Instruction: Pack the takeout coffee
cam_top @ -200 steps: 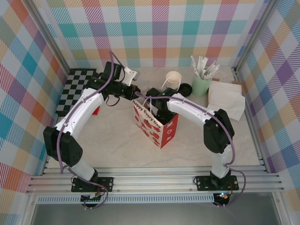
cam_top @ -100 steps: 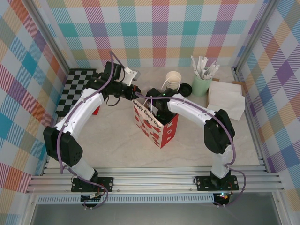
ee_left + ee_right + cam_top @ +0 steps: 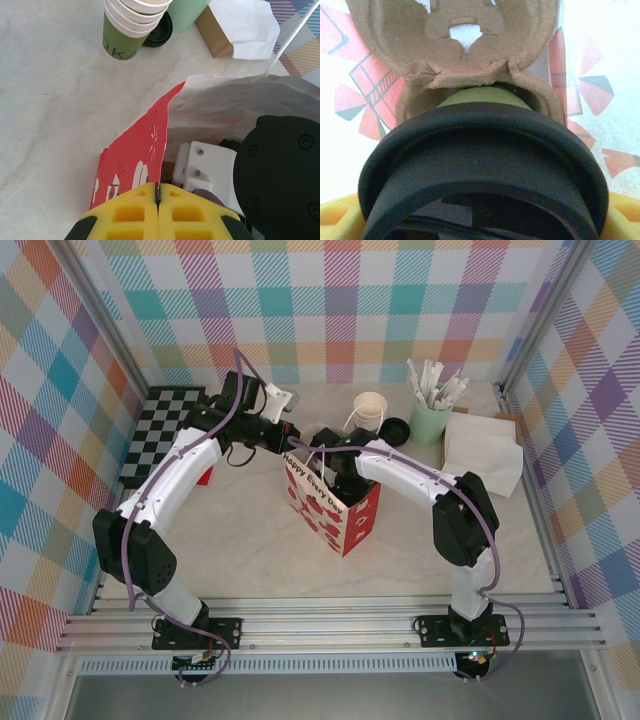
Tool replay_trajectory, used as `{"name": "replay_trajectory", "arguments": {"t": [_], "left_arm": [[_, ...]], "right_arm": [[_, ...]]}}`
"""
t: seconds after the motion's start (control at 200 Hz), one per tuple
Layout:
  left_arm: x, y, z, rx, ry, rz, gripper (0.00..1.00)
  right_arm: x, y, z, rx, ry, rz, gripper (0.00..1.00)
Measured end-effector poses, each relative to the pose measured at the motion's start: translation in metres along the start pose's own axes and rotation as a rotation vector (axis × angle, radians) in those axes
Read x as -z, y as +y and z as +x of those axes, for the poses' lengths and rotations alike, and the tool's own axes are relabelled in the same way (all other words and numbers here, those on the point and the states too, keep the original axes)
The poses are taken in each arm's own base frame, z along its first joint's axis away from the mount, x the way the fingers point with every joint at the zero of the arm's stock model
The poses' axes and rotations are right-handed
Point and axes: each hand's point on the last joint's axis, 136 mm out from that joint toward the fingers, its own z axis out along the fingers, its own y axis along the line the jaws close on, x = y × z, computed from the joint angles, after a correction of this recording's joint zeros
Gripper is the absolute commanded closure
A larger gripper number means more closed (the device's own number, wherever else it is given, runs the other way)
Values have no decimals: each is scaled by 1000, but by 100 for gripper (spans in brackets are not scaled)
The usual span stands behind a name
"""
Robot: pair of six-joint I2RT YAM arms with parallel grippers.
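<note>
The takeout coffee (image 3: 485,165) fills the right wrist view: a black lid with a strip of green cup side (image 3: 479,97) below it. It stands over a brown cardboard cup carrier (image 3: 455,50) inside the red-and-white gift bag (image 3: 335,508). My right gripper (image 3: 482,222) reaches down into the bag and grips the coffee, a yellow finger (image 3: 334,220) pressed to each side of the lid. My left gripper (image 3: 158,196) is shut on the bag's red rim (image 3: 150,150) and pinches it at the bag's far left corner (image 3: 290,445).
Behind the bag stand a stack of lidless green cups (image 3: 369,410), a loose black lid (image 3: 396,428) and a mint tumbler of white sticks (image 3: 430,418). White napkins on a brown bag (image 3: 485,452) lie at the right, a checkered board (image 3: 160,430) at the left.
</note>
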Motion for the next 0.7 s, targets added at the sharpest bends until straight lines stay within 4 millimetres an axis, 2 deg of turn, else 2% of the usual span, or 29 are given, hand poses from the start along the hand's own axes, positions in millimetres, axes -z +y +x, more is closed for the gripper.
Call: {"name": "replay_trajectory", "arguments": {"t": [0.7], "left_arm": [[1, 2, 0, 2, -1, -3, 100]], "right_arm": [[0, 1, 1, -1, 18, -1, 41]]}}
